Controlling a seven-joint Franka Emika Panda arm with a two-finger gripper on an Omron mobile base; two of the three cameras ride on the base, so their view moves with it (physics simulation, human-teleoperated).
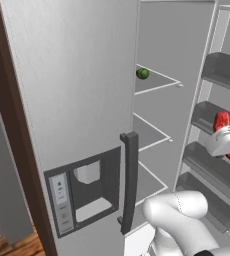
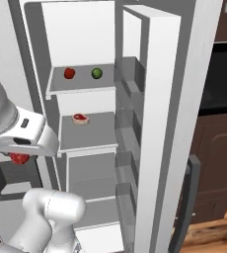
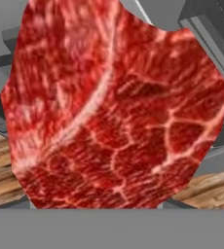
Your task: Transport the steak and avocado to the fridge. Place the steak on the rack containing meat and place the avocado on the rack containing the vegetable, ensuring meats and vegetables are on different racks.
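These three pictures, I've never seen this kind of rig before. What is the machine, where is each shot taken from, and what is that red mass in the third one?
It is a rendered kitchen. The machine is a white robot arm on a driving base, facing an open fridge. Two pictures come from cameras on the base, behind the arm to its left and right; the third looks along the hand.

The red marbled mass is the steak, right in front of the hand camera. In the base views it peeks out from behind the white hand, by the door bins, so it appears held, though the gripper fingers are hidden.

On the fridge shelves: a small round green item and a red round one on the upper rack, and a piece of meat on the rack below.
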